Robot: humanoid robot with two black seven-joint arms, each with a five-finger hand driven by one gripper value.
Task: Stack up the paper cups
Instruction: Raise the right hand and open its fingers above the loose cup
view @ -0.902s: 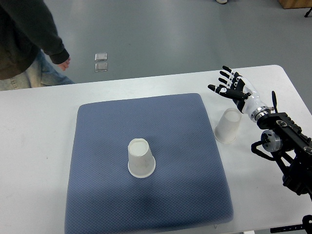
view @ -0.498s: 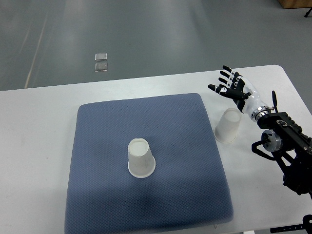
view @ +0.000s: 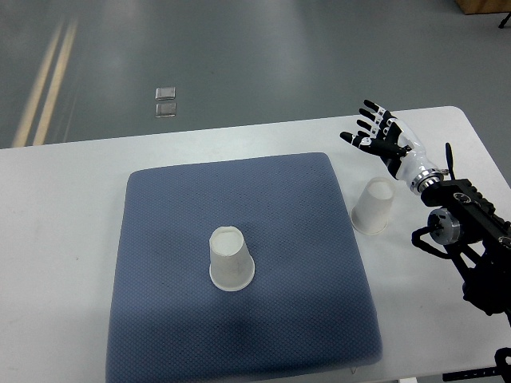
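Two white paper cups stand upside down. One cup (view: 231, 258) sits near the middle of the blue pad (view: 176, 223). The other cup (view: 374, 206) stands on the white table just off the pad's right edge. My right hand (view: 375, 134) hovers above and behind that second cup, fingers spread, holding nothing. Its black arm (view: 467, 239) comes in from the right edge. The left arm does not show.
The white table (view: 64, 239) carries the pad. Its far edge runs along the grey floor, where two small square markers (view: 166, 101) lie.
The person at the upper left has left the picture. My right hand has lifted slightly up and away from the cup.
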